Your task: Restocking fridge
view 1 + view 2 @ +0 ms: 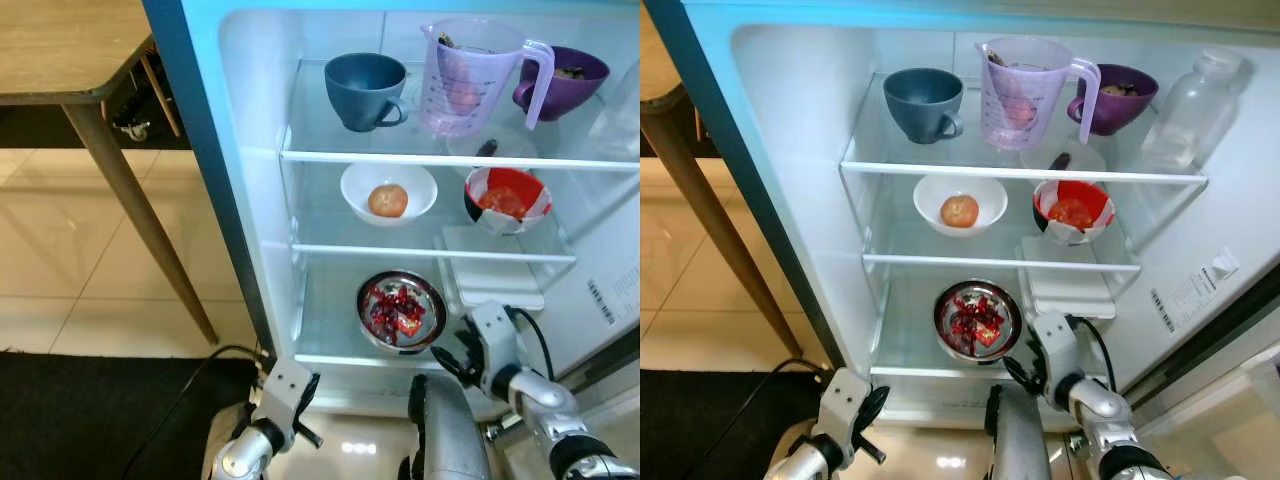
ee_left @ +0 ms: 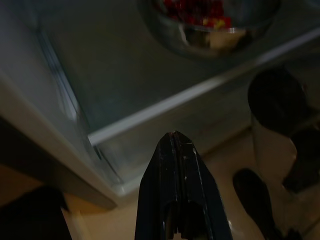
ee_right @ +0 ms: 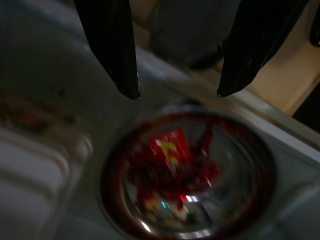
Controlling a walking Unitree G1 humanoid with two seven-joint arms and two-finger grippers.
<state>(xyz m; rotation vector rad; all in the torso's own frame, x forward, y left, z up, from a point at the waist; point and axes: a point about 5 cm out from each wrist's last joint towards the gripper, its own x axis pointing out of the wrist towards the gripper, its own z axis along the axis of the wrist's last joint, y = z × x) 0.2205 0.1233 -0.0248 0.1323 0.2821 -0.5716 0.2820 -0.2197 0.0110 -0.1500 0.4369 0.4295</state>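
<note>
Round steel bowl [image 1: 401, 311] of red wrapped sweets: seated on lowest glass shelf [image 1: 330, 320] of open fridge, near front edge. Contents blurred in right wrist view; one red-and-yellow wrapper discernible, nothing finer.

Right gripper [image 3: 177, 95]: just beside bowl's right rim, fingers spread wide, holding nothing, tips poised above bowl in right wrist view. In head views its white housing, black fingers and cable are clear.

Left gripper [image 2: 175, 150]: low before fridge's bottom ledge, fingers pressed together, empty. Left wrist view dark; bowl underside cut off at frame edge.

Middle shelf: white bowl [image 1: 388, 190] with orange-brown round item; red-and-white bowl [image 1: 507, 199]. White tray [image 1: 1068, 281] partly hidden beneath that shelf.

Top shelf: dark blue cup [image 1: 365, 90], translucent lilac measuring jug [image 1: 475, 75], purple bowl [image 1: 565, 80]. Clear plastic bottle [image 1: 1193, 110] complete in right eye view, cropped in left.

Wooden table [image 1: 70, 50] stands left of fridge.
</note>
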